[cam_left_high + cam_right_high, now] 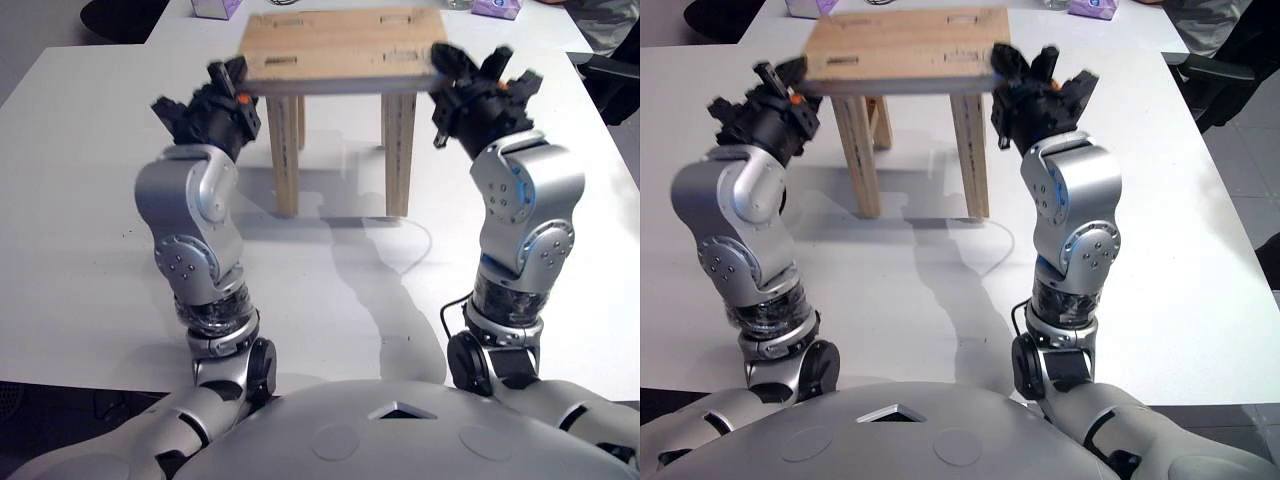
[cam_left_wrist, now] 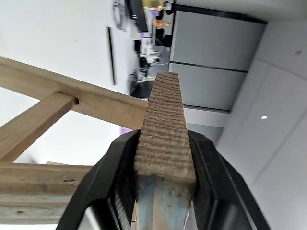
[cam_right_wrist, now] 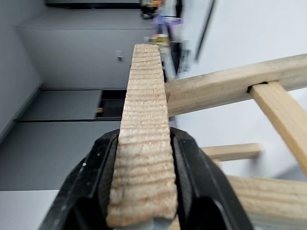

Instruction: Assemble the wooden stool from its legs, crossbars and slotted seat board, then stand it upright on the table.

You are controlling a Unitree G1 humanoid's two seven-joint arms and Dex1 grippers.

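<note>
**Two robot arms hold an upright wooden stool (image 1: 340, 84) by its seat**

Both arms rise with forearms upright and wrists bent forward. The left gripper (image 1: 232, 88) is clamped on the left edge of the slotted seat board (image 1: 340, 40), and the right gripper (image 1: 452, 75) is clamped on its right edge. The board is pale, flat wood with rectangular slots. Its edge shows fine ribbed layers between the black fingers (image 2: 120, 177). Square, light wood legs (image 1: 286, 150) point down to the white table (image 1: 80, 200), joined by a slim crossbar (image 2: 33, 127).

rounded silver arm shells (image 1: 190, 200) with small screws; black left claw (image 1: 238, 85), black right claw (image 1: 446, 78).
</note>
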